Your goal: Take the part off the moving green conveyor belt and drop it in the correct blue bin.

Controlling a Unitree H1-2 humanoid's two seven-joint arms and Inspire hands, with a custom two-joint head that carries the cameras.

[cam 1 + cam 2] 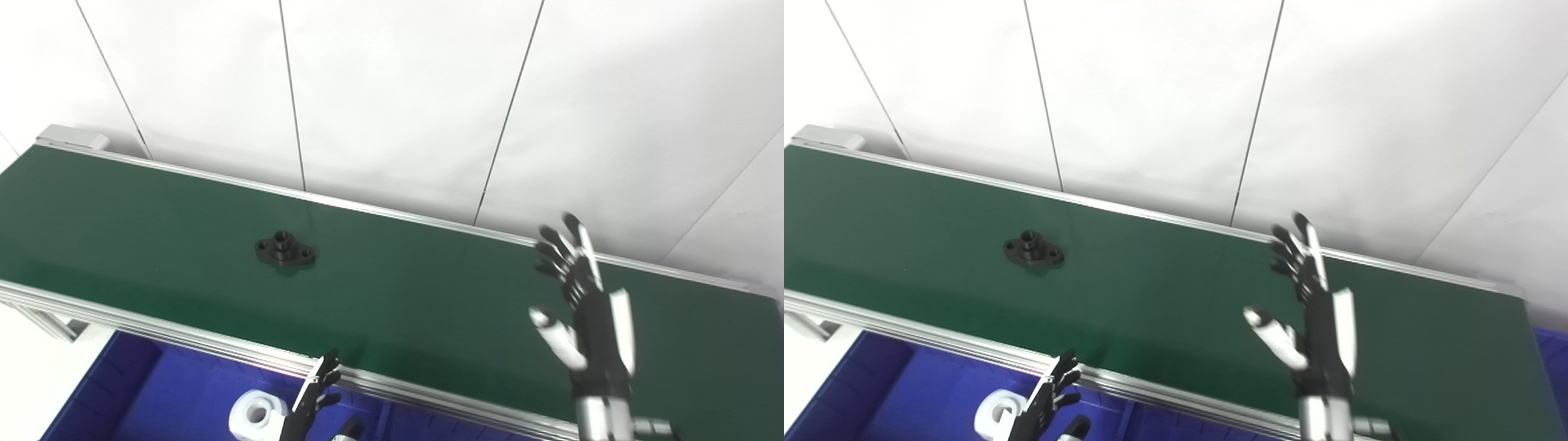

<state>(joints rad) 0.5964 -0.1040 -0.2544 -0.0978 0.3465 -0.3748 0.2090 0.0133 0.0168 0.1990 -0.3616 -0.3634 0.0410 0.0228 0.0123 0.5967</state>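
Left eye view: the black part [285, 248] lies flat mid-belt toward the left end of the green belt [392, 294], well apart from my hands. It looks stiff, heavy metal; I'd pinch its raised centre hub. My right hand [588, 318] hovers spread and empty; my left hand [315, 392] is spread above the blue bin [122, 392], beside a white part [257, 415].

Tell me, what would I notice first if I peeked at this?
Probably the long green conveyor belt running across the picture, with one small black part sitting alone on its left half. Next, the right robot hand raised over the belt's right side, fingers spread and holding nothing. Down at the bottom, the left robot hand pokes up over a blue bin with a white part inside.
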